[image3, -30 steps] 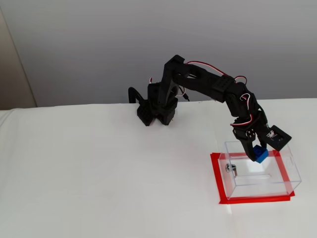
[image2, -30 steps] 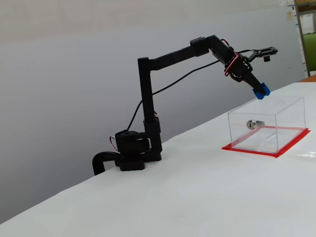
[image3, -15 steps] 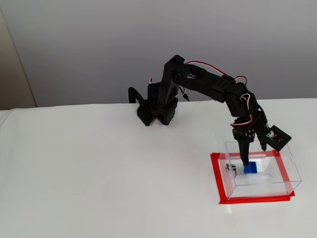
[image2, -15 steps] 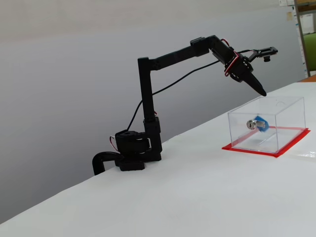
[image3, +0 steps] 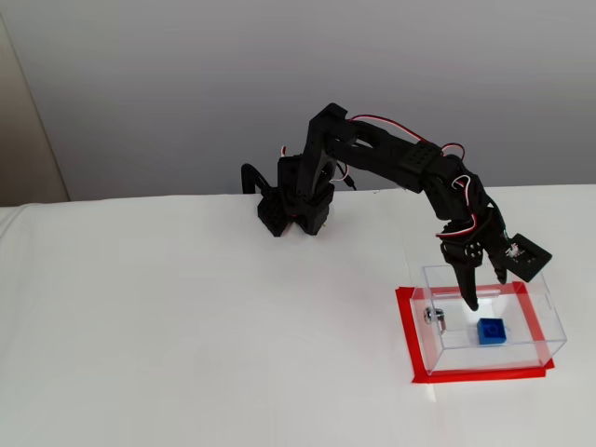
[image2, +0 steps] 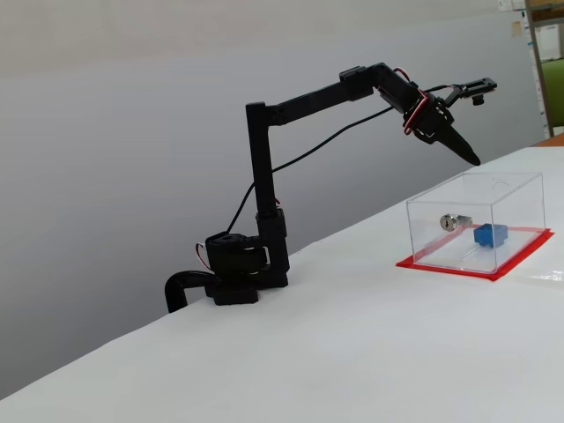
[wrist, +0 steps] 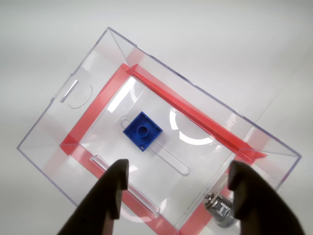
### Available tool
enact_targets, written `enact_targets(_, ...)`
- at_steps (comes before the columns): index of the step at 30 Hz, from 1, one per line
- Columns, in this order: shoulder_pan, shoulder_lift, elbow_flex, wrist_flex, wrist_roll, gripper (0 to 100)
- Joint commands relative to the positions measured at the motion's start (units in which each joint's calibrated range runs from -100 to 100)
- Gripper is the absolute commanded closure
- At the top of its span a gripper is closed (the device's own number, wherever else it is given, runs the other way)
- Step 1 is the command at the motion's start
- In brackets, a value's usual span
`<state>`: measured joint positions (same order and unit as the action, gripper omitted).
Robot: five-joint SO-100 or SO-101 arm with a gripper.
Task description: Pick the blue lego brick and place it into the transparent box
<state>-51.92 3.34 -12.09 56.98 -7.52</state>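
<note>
Wrist view | gripper [wrist: 178, 188] spread wide, empty, above transparent box [wrist: 102, 46] | blue lego brick [wrist: 142, 131] now rests upside down on box floor, dropped from the fingers a second ago | placement looks complete; arm needs only to retreat

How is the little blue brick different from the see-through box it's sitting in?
The blue lego brick is solid blue and tiny; the transparent box is clear with a red base and far bigger. The brick has one round tube inside its hollow underside; the box carries a silver lock on one wall. Both have straight, boxy sides.
</note>
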Motion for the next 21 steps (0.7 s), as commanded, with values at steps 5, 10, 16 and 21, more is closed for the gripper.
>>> enact_targets(5, 0.6, -1.6, -7.6, -0.8, 1.3, 98)
enact_targets(10, 0.8, -2.5, -9.8, 0.1, 1.4, 98)
enact_targets(16, 2.6, -10.0, -7.0, 0.8, 1.4, 98)
enact_targets(21, 6.3, -18.9, 0.4, 0.9, 1.4, 98)
